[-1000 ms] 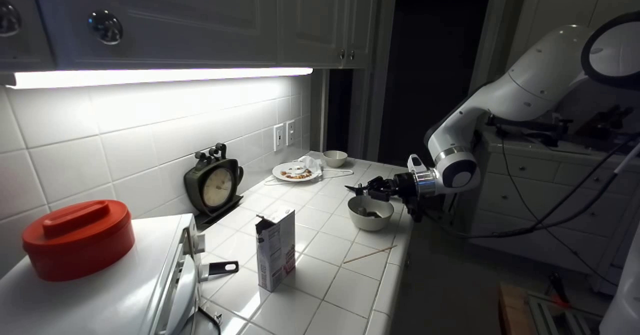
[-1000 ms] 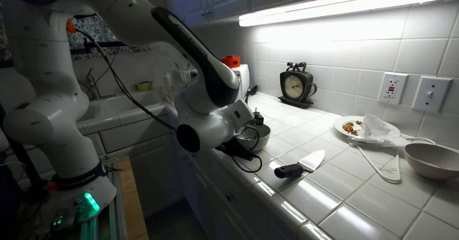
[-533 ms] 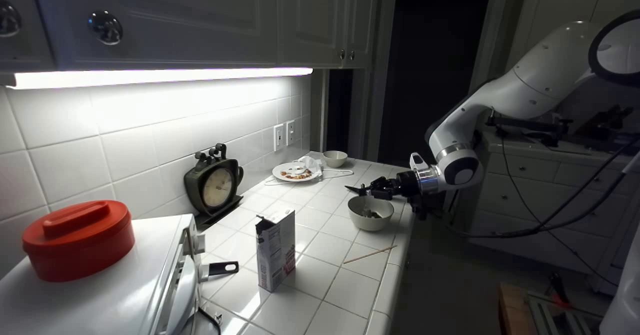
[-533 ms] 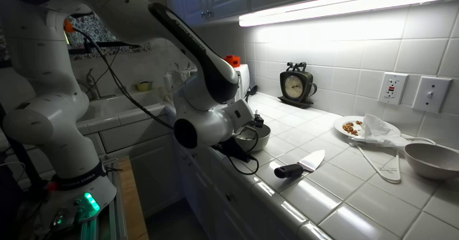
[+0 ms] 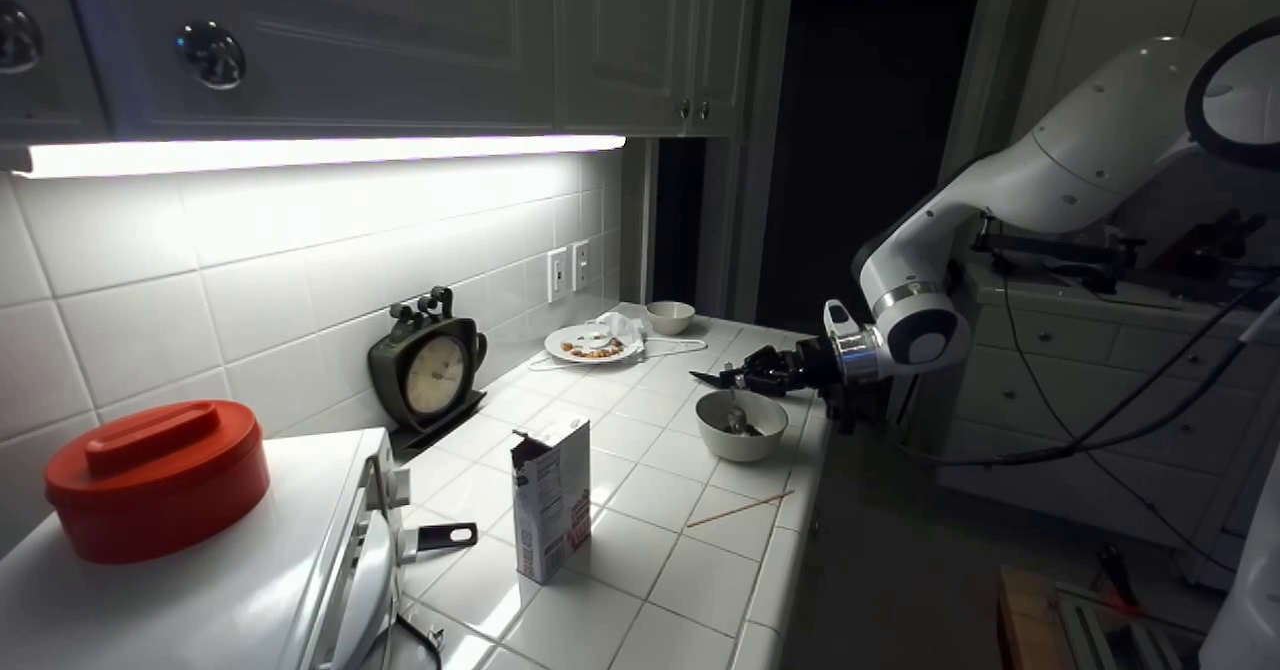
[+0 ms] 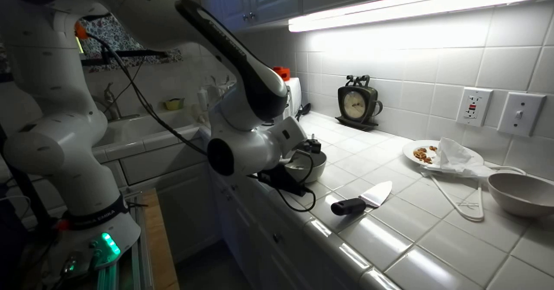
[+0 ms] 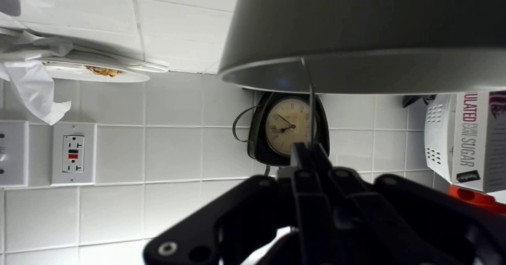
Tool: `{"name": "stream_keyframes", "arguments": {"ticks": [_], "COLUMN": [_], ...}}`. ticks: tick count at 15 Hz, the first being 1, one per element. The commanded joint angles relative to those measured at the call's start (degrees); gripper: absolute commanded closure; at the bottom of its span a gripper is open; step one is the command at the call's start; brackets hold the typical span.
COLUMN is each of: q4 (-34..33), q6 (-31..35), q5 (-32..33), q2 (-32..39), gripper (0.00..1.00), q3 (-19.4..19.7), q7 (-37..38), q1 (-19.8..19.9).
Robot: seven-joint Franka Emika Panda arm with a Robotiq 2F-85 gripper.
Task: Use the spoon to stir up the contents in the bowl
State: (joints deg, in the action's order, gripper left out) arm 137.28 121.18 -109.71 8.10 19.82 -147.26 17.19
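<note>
One spoon [image 7: 312, 116], tight in the hand [image 7: 311, 149]

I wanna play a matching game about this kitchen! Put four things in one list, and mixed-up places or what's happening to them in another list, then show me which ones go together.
Things
1. slim grey spoon
2. red oval lidded container
3. tall white cardboard sugar box
4. round white plate

Places and states
A. has brown food bits on it
B. pinched in the black gripper, reaching into the pale grey round bowl
C. standing upright on the white tiled counter
D. sitting on top of the white boxy appliance

Right pairs: 1-B, 2-D, 3-C, 4-A
</note>
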Motion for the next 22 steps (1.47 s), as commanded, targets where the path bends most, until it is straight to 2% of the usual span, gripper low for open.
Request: {"name": "stream_keyframes", "arguments": {"ticks": [1, 8, 11, 14, 22], "q4": [-0.17, -0.5, -0.18, -0.02, -0.15], "q6": [-2.01, -10.38, -11.81, -11.15, -7.87], "q5": [-2.76, -2.22, -0.66, 1.24, 7.81], "q2": [0.99, 3.99, 4.37, 3.63, 1.39], "gripper": [0.99, 0.99, 0.99, 0.99, 0.99], "q3": [-0.28, -0.28, 0.02, 0.43, 1.33], "q7": [-5.41, -5.38, -4.15, -2.69, 6.77], "q1": [0.1, 0.47, 0.45, 0.42, 0.45]}}
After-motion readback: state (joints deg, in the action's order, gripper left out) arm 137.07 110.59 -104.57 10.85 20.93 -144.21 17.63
